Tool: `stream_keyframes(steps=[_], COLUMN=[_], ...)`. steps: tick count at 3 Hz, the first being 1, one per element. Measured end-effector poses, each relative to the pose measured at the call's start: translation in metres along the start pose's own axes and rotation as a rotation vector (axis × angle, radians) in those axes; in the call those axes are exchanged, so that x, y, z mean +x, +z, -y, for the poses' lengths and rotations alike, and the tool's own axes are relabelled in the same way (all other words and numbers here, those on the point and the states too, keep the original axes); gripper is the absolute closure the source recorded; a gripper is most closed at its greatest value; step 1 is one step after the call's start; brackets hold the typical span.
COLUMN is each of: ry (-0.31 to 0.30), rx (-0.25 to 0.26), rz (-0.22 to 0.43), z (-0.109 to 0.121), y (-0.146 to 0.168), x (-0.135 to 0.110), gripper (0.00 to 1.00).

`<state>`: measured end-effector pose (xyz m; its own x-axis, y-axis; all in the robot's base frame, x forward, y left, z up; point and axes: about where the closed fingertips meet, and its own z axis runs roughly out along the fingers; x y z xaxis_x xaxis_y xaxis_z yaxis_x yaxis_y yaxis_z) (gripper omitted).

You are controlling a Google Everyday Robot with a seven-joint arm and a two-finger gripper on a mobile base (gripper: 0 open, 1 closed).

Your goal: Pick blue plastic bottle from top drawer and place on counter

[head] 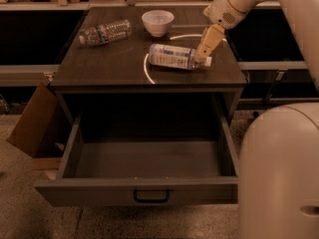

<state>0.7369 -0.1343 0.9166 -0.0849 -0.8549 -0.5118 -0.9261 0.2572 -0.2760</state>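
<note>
One blue plastic bottle point(172, 57), lying on its side on counter surface point(99, 66), front-right part, white cap pointing right, short of the edges. Already out of top drawer point(134, 189); drawer pulled fully open below, nothing visible inside, dark handle point(151, 196) centred on front panel. Claw point(204, 54) angled down from upper right, tip right at cap end of bottle, touching or just beside, cannot tell which. Claw opening not readable from this angle; not gripping bottle. Step in hand, as a guess: tail end of the place, just after release. Next move likely calls for lifting up and away without nudging cap; risk of rolling toward front edge, round body on its side. Label: wide pale bluish-white wrap over most of body, faint darker print, not legible, no brand readable. Further out: longer ribbed clear bottle point(105, 32) on its side at back left, well apart, narrow coloured band, text too small to read. White bowl point(157, 22) upright at back centre, near but not touching. Bright curved glare on surface beside bottle base. Cardboard box point(30, 121) leaning at left of cabinet. Pale robot body point(279, 173) filling lower right
</note>
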Motion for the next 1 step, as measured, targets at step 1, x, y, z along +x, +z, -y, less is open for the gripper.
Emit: stream_keyframes(steps=[1], ry=[0.0], rx=[0.002], rz=[0.0], z=[0.0001], y=[-0.0015], x=[0.0003], gripper=[0.0])
